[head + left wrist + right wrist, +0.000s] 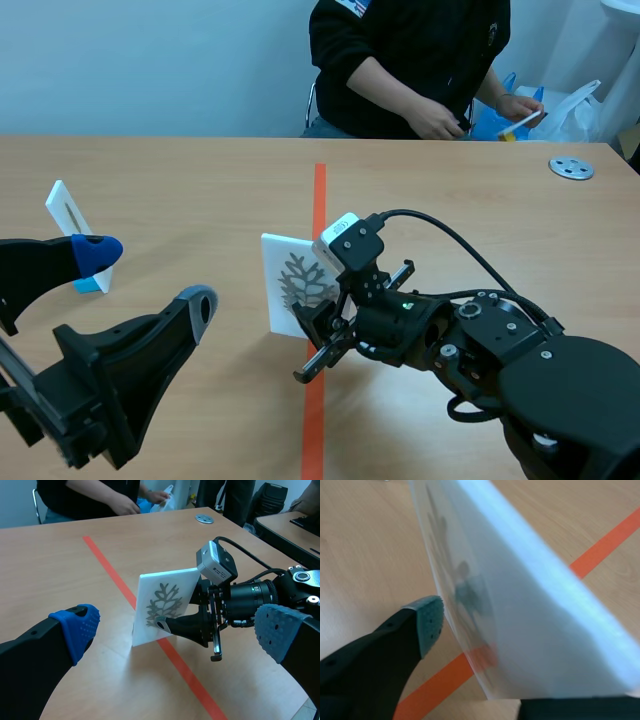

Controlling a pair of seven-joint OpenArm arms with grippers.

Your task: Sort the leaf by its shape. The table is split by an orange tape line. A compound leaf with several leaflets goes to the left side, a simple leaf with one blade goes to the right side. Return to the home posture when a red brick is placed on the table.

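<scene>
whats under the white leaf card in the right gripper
Under the leaf card, held in the right gripper, lie table and the orange tape line; the card covers part of the tape. Whether its edge touches the table is unclear.

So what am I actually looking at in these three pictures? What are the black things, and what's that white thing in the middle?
You are looking at a robot with two black arms at a wooden table. The wide picture comes from a camera between the arms; the other two come from cameras on each arm's wrist. Each arm ends in a gripper, a two-fingered hand with soft dotted pads. The left gripper is open and holds nothing. The right gripper pinches a white card printed with a branching leaf, tilted, at the orange tape line. A second white card stands on the left side, and a metal disc lies far right. A person sits across the table.
</scene>
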